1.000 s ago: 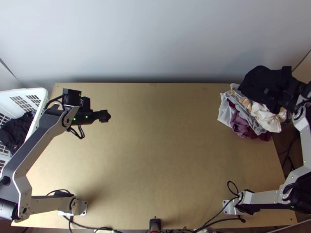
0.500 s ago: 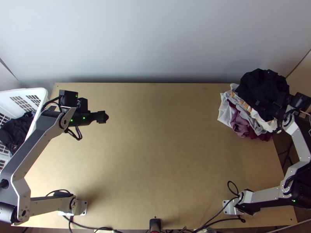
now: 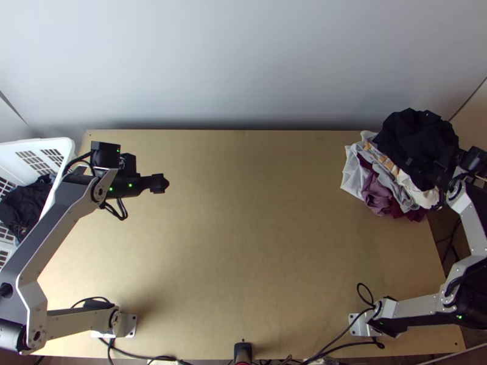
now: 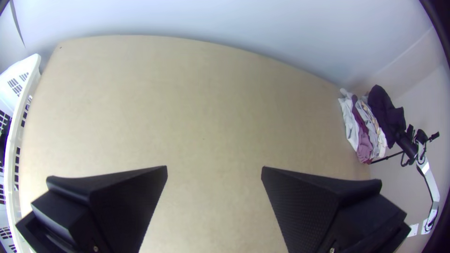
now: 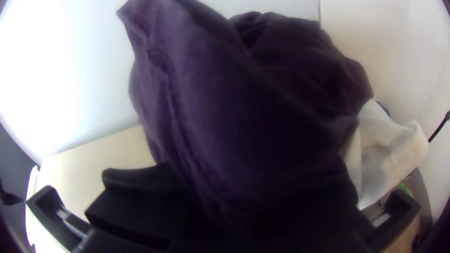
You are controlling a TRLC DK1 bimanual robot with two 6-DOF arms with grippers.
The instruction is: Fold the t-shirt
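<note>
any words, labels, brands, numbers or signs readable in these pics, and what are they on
None that can be read, so there is nothing to quote.
Dark cloth and the folded clothes under it: no legible print or label.
White basket: slots in its wall, no lettering to be made out.
Table: no readable text.
Left arm's black wrist housing: any marking is too small to read.

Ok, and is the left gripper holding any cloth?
No, the left gripper is open in its wrist view, and the table shows between its parted fingers.
</note>
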